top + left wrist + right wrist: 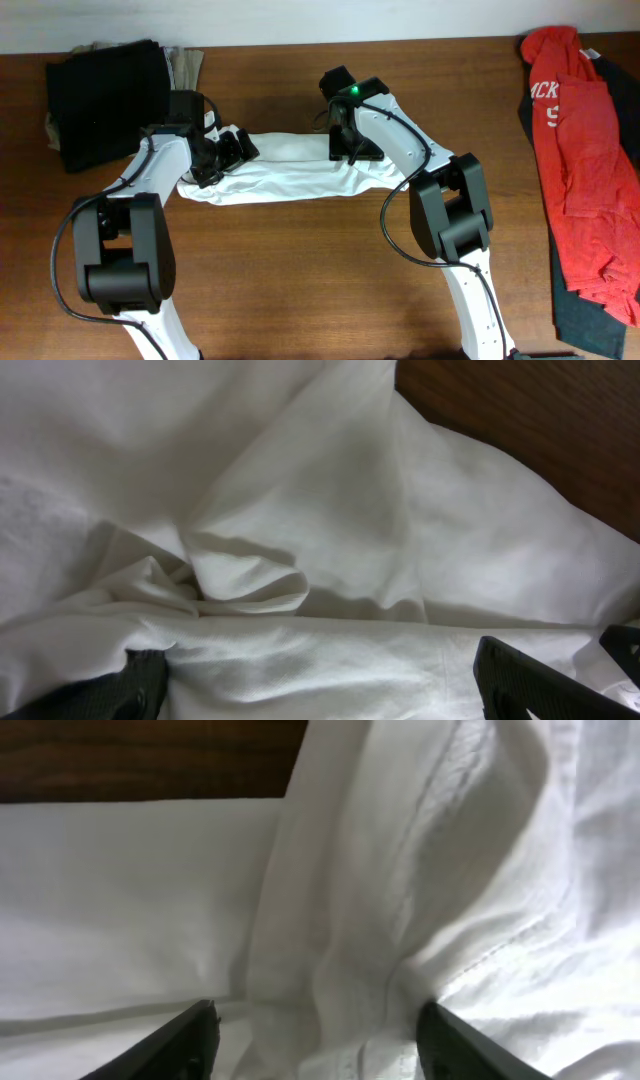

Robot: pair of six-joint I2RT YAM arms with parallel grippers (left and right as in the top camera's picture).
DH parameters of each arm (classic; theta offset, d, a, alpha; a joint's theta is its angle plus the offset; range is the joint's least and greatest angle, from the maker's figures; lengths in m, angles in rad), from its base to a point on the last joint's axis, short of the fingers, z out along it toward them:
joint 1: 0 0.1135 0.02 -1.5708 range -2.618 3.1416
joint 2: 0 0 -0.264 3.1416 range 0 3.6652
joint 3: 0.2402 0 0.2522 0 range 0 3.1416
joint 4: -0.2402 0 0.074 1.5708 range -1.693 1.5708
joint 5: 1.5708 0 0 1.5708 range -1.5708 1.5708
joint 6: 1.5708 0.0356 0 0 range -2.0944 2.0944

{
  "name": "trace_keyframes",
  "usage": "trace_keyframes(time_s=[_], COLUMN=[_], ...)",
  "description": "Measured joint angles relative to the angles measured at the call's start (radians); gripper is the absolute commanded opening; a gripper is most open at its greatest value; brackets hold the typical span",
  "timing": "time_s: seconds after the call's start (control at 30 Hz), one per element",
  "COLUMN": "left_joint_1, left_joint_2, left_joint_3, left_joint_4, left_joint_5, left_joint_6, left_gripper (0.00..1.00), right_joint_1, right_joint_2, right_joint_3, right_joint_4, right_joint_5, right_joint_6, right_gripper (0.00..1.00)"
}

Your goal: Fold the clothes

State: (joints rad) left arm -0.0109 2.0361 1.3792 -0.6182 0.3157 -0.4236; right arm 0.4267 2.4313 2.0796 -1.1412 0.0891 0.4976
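Observation:
The white T-shirt (285, 170) lies as a long crumpled band across the middle of the table. My left gripper (222, 157) is at its left end; in the left wrist view its fingers (320, 685) are spread wide with rumpled white cloth (300, 540) between them. My right gripper (352, 150) is over the right half of the shirt; in the right wrist view its fingers (315, 1040) are wide apart over a seamed fold of the shirt (400, 900). Neither gripper has closed on the cloth.
A black folded piece (105, 90) with a khaki piece (185, 68) behind it lies at the back left. A red shirt with white lettering (580, 150) lies on dark cloth (590, 320) along the right edge. Bare wood table (300, 280) in front.

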Motion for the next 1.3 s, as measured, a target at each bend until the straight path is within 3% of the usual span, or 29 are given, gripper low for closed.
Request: trace_keyframes(time_s=[0.1,0.23,0.3,0.47,0.57,0.63,0.83,1.1,1.3], left_joint_1=[0.000,0.000,0.000,0.000,0.000,0.000,0.000,0.000,0.000], left_joint_2=[0.000,0.000,0.000,0.000,0.000,0.000,0.000,-0.001,-0.001], left_joint_3=[0.000,0.000,0.000,0.000,0.000,0.000,0.000,0.000,0.000], left_joint_4=[0.000,0.000,0.000,0.000,0.000,0.000,0.000,-0.003,-0.003], left_joint_5=[0.000,0.000,0.000,0.000,0.000,0.000,-0.001,-0.019,-0.022], left_joint_6=[0.000,0.000,0.000,0.000,0.000,0.000,0.000,0.000,0.000], left_gripper=[0.99,0.99,0.99,0.99,0.99,0.99,0.99,0.99,0.99], right_joint_1=[-0.009,-0.055,-0.071,-0.072,-0.072,-0.072,-0.072,-0.072,-0.048], right_joint_2=[0.000,0.000,0.000,0.000,0.000,0.000,-0.002,-0.011,-0.016], right_joint_3=[0.000,-0.001,-0.001,-0.001,0.000,0.002,0.063,0.303,0.356], right_joint_4=[0.002,0.000,-0.002,-0.008,-0.034,-0.047,-0.137,-0.363,-0.381], right_joint_5=[0.000,-0.001,-0.003,-0.004,-0.003,-0.003,-0.003,-0.059,-0.151], right_joint_6=[0.000,0.000,-0.002,0.001,0.000,0.003,0.004,0.004,0.004], right_gripper=[0.51,0.46,0.36,0.33,0.11,0.04,0.04,0.04,0.04])
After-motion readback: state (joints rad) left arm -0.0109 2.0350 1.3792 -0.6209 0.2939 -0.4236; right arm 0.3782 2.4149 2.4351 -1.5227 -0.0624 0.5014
